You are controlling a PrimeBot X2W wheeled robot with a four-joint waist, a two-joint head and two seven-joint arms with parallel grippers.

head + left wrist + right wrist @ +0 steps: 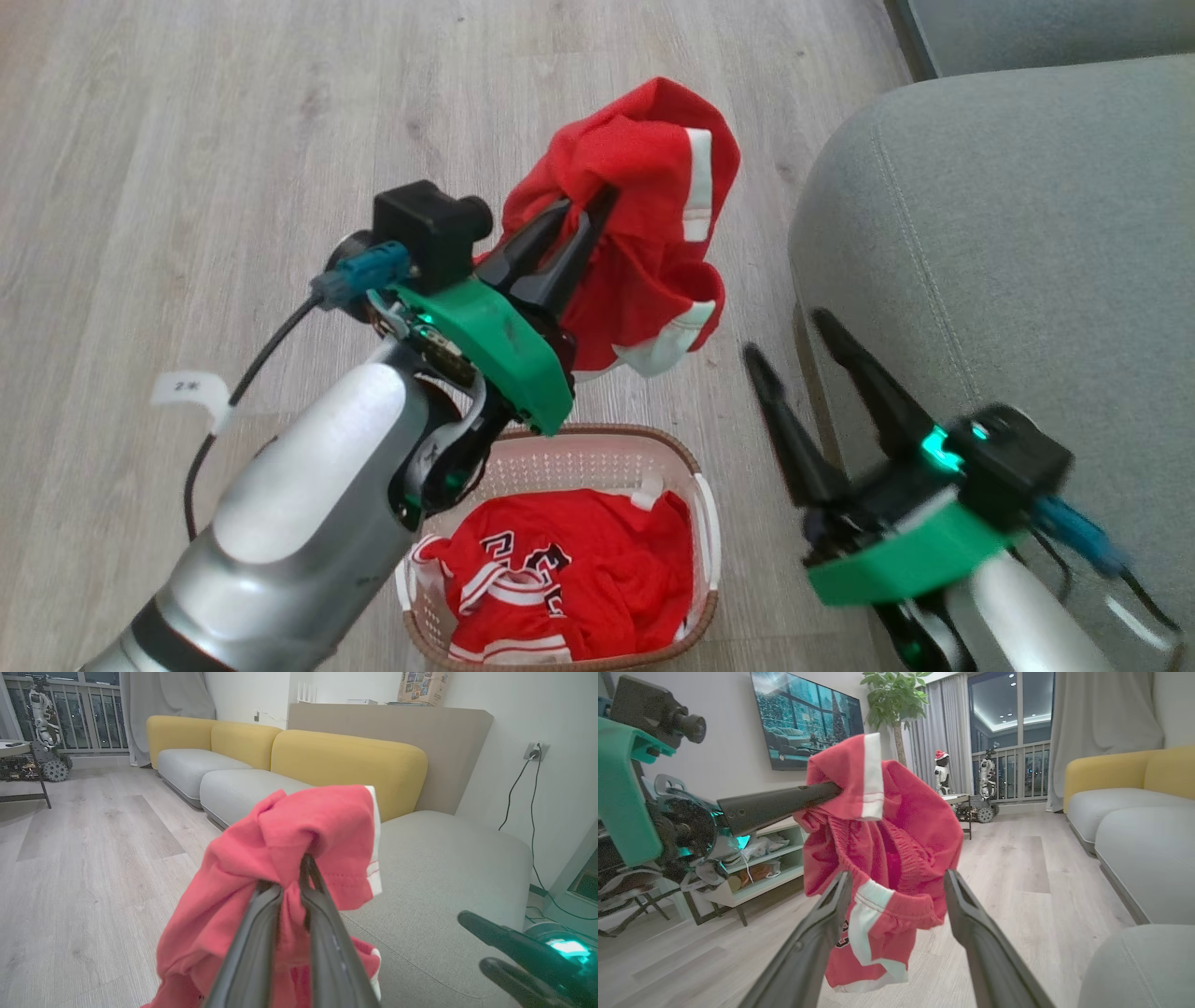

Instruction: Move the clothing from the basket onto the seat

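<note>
- The left jaws are clamped on a bunched fold of a red garment point(653, 177). It drapes from their tips in the air, above the basket point(597, 464).
- The right jaws stand wide open and empty, apart from the hanging cloth, at the edge of the seat point(1027, 233).
- The cloth looks light, soft and limp, a thin mesh that sags. A gathered bunch or a thick hem is likely the surest hold.
- It is bright red with white stripes along the hems. A second red piece point(579, 569) with black-and-white lettering lies in the basket below the left jaws.
</note>
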